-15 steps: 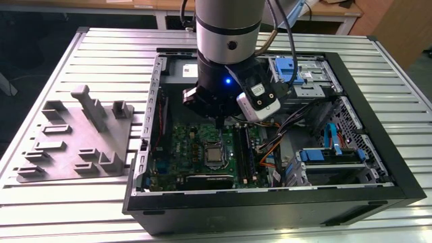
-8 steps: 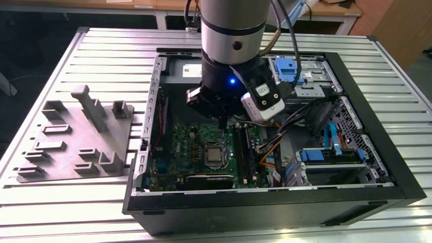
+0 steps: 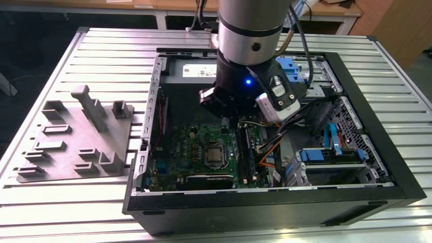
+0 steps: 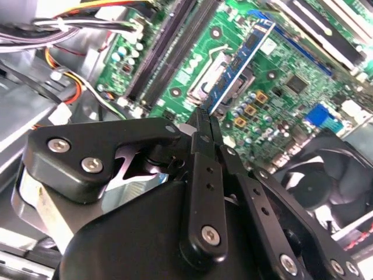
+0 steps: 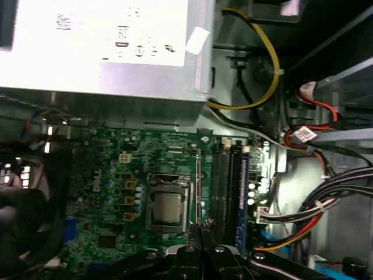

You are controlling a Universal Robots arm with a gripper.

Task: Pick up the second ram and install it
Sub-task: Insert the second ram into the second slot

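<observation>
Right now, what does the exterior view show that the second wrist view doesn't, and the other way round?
Exterior view: the grey holder tray on the slatted table, beside the whole black computer case. Second wrist view: the pincer up close, shut on the second ram, held over the board. Both: the green motherboard and its square processor socket.

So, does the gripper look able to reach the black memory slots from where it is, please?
Probably yes: the gripper, shut on the second ram, hangs above the motherboard beside the memory slots, and nothing lies between them.
</observation>
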